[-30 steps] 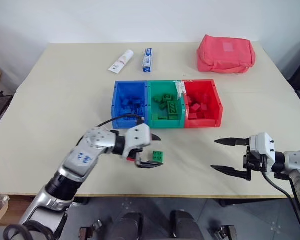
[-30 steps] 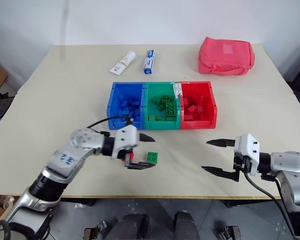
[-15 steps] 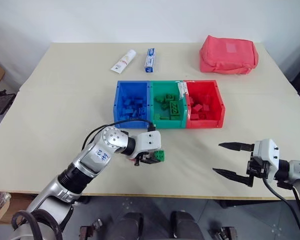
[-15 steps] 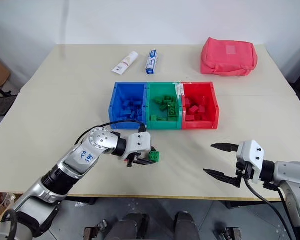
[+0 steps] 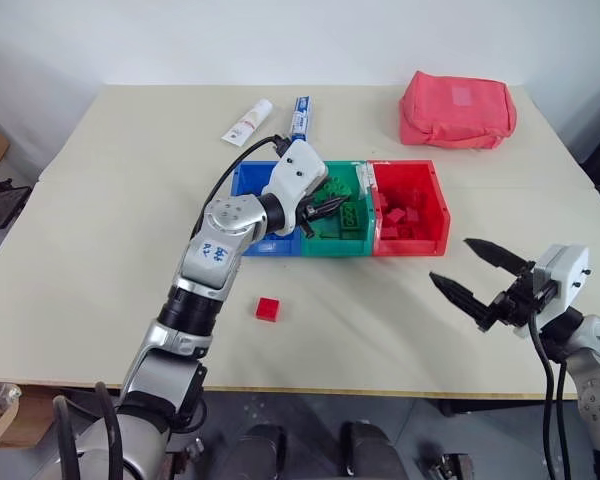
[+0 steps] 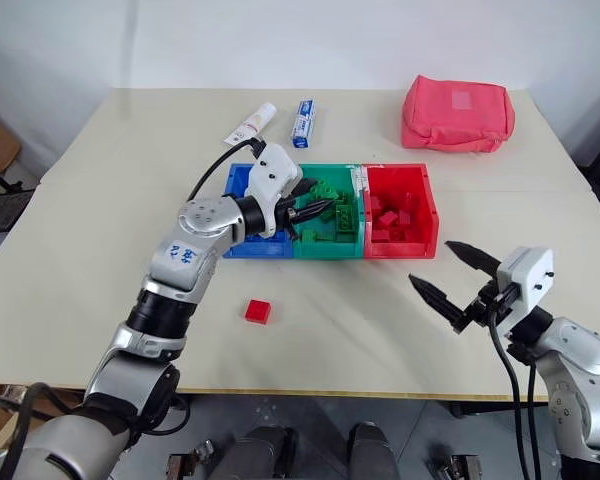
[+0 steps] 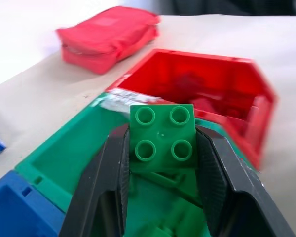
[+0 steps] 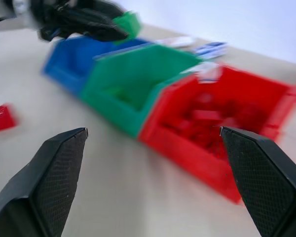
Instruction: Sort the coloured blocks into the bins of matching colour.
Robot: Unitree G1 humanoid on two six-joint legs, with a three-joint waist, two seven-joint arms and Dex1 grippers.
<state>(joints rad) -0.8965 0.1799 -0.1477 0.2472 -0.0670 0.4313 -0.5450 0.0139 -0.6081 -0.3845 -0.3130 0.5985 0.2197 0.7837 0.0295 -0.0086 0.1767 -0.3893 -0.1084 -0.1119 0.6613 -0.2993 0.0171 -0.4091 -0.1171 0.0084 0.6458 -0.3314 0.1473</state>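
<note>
My left gripper (image 5: 330, 207) is shut on a green block (image 7: 163, 133), its four studs facing the wrist camera. It holds the block tipped above the green bin (image 5: 335, 246), the middle of three joined bins. The blue bin (image 5: 248, 190) is partly hidden behind my left arm. The red bin (image 5: 410, 243) holds several red blocks, and the green bin holds green ones. One red block (image 5: 268, 309) lies alone on the table in front of the bins. My right gripper (image 5: 450, 260) hangs open and empty at the near right, apart from everything.
A pinkish-red fabric pouch (image 5: 457, 107) lies at the far right of the table. A toothpaste tube (image 5: 243, 122) and a small blue-and-white box (image 5: 297, 118) lie behind the bins. The table's front edge (image 5: 380, 388) runs just below my right gripper.
My left gripper shut on the green block, lifted it off the table and carried it away to above the green bin, uncovering the red block. My right gripper rose a little and turned.
</note>
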